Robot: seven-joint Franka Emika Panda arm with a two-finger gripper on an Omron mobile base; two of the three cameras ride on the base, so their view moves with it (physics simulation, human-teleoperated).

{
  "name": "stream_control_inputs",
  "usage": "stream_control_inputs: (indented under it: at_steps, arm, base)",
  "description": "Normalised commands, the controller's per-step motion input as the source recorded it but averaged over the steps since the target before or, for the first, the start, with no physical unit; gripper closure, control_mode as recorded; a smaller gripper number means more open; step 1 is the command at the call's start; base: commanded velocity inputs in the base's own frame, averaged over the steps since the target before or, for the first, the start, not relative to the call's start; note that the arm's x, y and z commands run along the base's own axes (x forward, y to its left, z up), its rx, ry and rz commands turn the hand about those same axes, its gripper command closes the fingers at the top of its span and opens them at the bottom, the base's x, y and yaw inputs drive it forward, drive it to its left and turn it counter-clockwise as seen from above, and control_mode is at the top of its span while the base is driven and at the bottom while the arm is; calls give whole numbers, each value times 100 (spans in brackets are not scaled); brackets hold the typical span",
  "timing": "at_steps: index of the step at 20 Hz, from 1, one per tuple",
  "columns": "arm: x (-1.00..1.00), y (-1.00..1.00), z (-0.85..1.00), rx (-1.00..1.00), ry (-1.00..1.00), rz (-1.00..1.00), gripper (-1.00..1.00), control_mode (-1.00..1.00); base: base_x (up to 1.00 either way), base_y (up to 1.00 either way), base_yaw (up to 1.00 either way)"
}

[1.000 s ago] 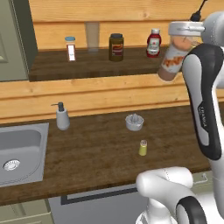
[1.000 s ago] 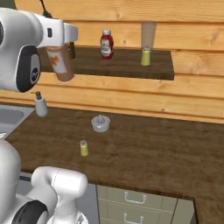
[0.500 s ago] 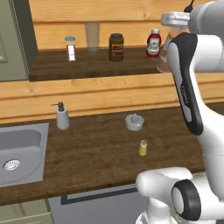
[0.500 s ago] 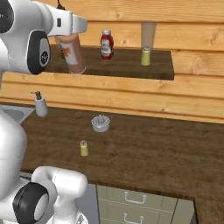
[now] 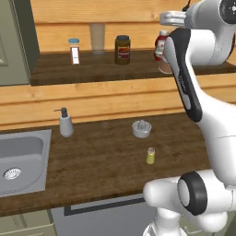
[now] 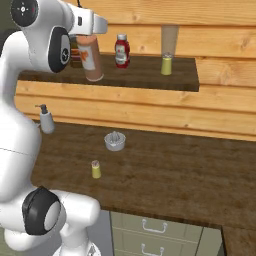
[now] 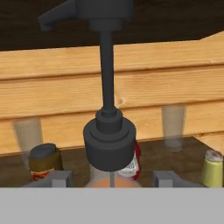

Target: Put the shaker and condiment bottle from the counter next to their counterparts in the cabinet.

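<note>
Bottle over shelf, red bottle close behind

Gripper clamped on the orange sauce bottle, its base at or just above the cabinet shelf, near the red bottle. Risk: a tilted release topples it into its neighbour. Shaker waits on the counter.

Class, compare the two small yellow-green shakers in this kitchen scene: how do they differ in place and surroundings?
One shaker stands on the counter, near a small grey bowl-like dish. The other shaker stands up on the cabinet shelf, before a clear glass. Both are upright, yellow-green, silver-capped.
</note>
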Motion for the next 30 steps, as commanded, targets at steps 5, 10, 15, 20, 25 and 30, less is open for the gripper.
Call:
stream_control_inputs:
  at_steps: [5,10,15,20,25,30]
  arm:
    - [53,0,1,0,0,-3,100,-100]
    - [59,0,0,0,7,-5,100,-100]
    - [56,0,0,2,26,-1,100,-100]
    - [55,0,0,0,13,-1,100,-100]
    - [46,0,0,0,2,0,100,-100]
    - [41,-5,-1,0,0,0,100,-100]
  base:
    - [0,0,0]
    - [0,0,0]
    - [0,0,0]
    - [0,0,0]
    - [0,0,0]
    - [0,0,0]
